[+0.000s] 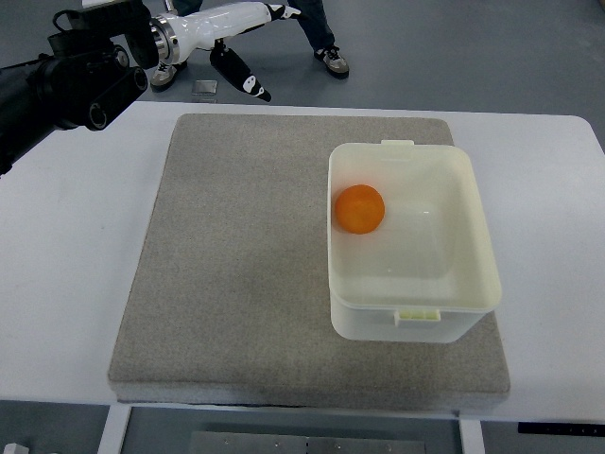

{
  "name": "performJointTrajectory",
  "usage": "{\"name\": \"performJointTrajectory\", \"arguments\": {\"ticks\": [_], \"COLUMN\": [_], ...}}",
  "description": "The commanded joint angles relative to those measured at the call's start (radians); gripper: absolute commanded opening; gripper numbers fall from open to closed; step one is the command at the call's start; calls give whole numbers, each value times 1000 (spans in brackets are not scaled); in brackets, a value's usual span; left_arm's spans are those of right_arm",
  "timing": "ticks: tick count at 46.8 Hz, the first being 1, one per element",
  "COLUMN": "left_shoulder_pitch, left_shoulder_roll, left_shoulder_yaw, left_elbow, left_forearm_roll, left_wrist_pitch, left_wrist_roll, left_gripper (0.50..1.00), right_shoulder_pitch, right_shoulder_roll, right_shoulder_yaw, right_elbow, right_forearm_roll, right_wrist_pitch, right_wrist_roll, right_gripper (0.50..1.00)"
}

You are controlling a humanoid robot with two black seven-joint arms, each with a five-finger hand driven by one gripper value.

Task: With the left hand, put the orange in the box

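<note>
An orange (359,208) lies inside the cream plastic box (473,218), against its left wall. The box stands open on the right part of a grey mat (236,265). My left arm comes in at the top left, black at the shoulder end and white toward the wrist. My left hand (269,52) hangs beyond the table's far edge, well away from the box. Its black-tipped fingers (248,83) are spread and hold nothing. The right arm does not show.
The grey mat covers most of the white table (66,255). A person's shoes (331,61) stand on the floor behind the far edge, close to my left hand. A small grey square (204,88) lies on the floor there.
</note>
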State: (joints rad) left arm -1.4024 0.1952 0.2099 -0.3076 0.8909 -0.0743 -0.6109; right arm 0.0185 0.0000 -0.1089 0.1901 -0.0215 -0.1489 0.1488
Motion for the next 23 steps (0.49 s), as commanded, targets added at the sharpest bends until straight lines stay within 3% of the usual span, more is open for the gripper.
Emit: {"name": "performJointTrajectory", "arguments": {"ticks": [1,10,23], "left_shoulder_pitch": [20,60,108], "left_shoulder_roll": [0,0,1], "left_shoulder_yaw": [-1,-4,-3], "left_elbow": [24,64,68], "left_forearm_roll": [-6,-95,-319], "left_wrist_pitch": [4,7,73], "left_wrist_roll": [0,0,0], "left_gripper": [990,992,992], "right_shoulder_pitch": [0,0,0], "right_shoulder_roll": [0,0,0], "right_shoulder_yaw": [0,0,0], "right_elbow": [0,0,0], "right_forearm_roll": [0,0,0], "right_wrist_pitch": [0,0,0], "right_wrist_roll": [0,0,0], "right_gripper": [932,932,932]}}
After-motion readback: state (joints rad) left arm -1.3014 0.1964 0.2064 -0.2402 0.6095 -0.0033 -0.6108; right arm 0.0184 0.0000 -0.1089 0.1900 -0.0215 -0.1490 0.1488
